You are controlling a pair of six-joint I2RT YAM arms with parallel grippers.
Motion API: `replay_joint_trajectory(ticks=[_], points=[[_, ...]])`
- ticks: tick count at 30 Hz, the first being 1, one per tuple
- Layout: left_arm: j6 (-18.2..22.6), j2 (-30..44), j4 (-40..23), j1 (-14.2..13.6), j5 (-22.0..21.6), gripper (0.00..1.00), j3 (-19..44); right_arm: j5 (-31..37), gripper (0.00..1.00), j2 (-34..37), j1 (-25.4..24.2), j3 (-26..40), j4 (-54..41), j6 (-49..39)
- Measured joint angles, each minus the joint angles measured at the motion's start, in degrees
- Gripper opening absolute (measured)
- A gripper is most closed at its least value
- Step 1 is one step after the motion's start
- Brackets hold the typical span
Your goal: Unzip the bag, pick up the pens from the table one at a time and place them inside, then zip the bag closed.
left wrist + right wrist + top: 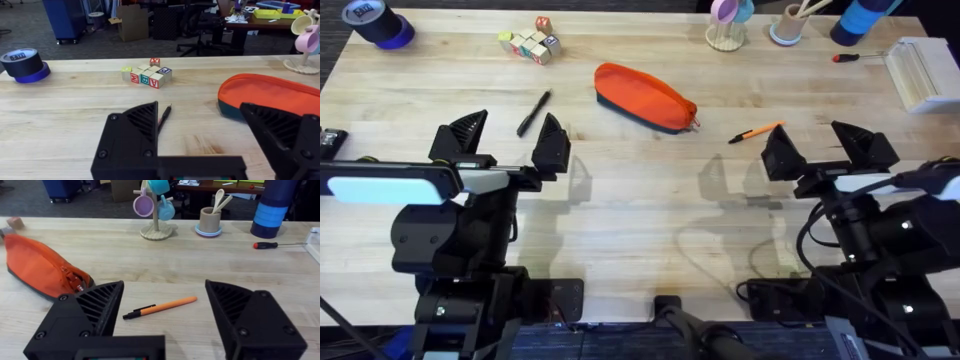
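The orange bag (645,97) lies closed on the table (640,200) at centre back, its zipper pull (696,124) at the right end; it also shows as the bag (270,95) and the bag (40,267). A black pen (533,112) lies left of it, partly hidden behind a finger as the black pen (164,117). An orange pen with a black tip (756,132) lies right of the bag, seen as the orange pen (160,307). My left gripper (510,140) stands open near the black pen. My right gripper (830,150) stands open just right of the orange pen. Both hold nothing.
Alphabet blocks (530,42) and tape rolls (378,22) sit at the back left. A mug tree (728,25), a cup with utensils (788,25), a blue cylinder (860,20), a red-handled screwdriver (855,57) and a pale box (923,72) line the back right.
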Motion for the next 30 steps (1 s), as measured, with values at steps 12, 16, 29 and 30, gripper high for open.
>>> replay_joint_trajectory(ticks=[12,16,29,30], points=[[0.2,0.0,-0.1,0.0,0.0,0.993,0.0,0.0,0.997,0.0,0.0,0.0,-0.3,-0.1],[0.4,0.0,-0.6,0.0,-0.3,0.992,0.0,0.1,0.996,0.0,0.0,0.0,0.0,-0.3],[0.6,12.7,-13.0,0.0,-0.5,0.994,14.6,0.3,0.996,11.4,0.0,16.3,-10.8,-0.3],[0.6,15.1,-13.1,0.0,-0.5,0.994,16.1,0.3,0.996,13.3,0.0,18.1,-11.5,-0.3]])
